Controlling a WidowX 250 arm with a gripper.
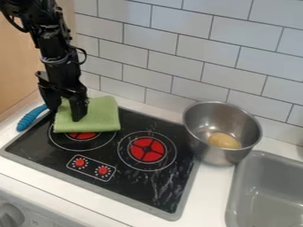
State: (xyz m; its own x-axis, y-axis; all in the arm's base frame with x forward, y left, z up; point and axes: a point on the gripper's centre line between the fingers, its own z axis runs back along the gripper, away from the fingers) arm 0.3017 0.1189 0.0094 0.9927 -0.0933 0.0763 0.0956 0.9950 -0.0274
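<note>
The black gripper (66, 111) hangs at the upper left, over the left part of a folded green cloth (99, 116). Its two fingers stand apart, open, one near the cloth's left edge and the other in front of the cloth's middle-left. Whether the fingertips touch the cloth, I cannot tell. The cloth lies flat across the back left burner (81, 135) and hides part of it. A blue ribbed handle (31, 118) lies just left of the cloth; its far end is hidden by the gripper and cloth.
A metal pot (222, 132) holding a yellowish oval object (223, 140) stands at the stove's right edge. The second burner (146, 149) lies between cloth and pot. A grey sink (269, 190) is at the lower right, and a tiled wall (177, 57) rises behind.
</note>
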